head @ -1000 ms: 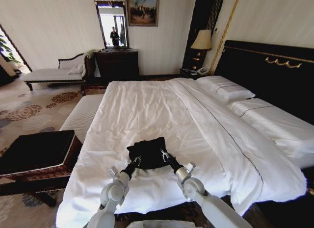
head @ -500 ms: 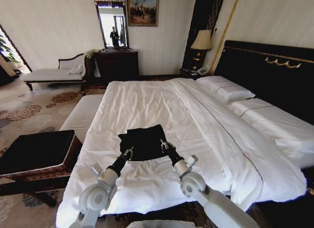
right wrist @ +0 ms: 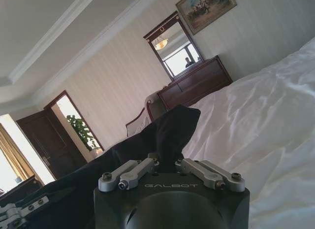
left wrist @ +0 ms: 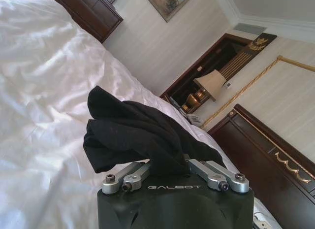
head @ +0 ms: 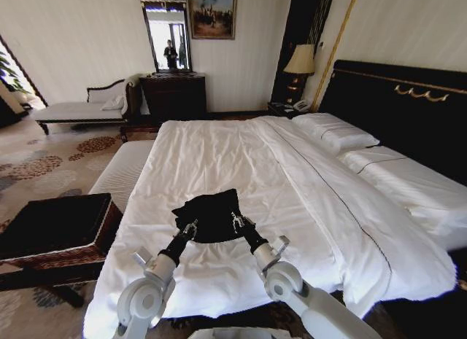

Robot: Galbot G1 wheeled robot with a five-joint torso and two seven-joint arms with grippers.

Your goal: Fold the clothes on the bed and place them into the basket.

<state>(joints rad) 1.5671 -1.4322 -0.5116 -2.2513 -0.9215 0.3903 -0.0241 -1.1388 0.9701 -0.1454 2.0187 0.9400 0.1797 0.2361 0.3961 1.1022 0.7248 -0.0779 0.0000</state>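
Head view, black shirt (head: 209, 216) bunched over the white bed (head: 292, 200) near its foot, left gripper (head: 188, 230) and right gripper (head: 237, 223) each pinching its near edge, wicker basket (head: 58, 233) beside the bed at left.

Pale striped walls; dark dresser (head: 174, 95) under mirror (head: 166, 34); lit lamp (head: 300, 60); patterned carpet (head: 44, 160).

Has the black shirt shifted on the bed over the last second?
Yes. The black shirt, gripped by the left gripper and right gripper, has moved left toward the basket side and slightly farther up the bed.
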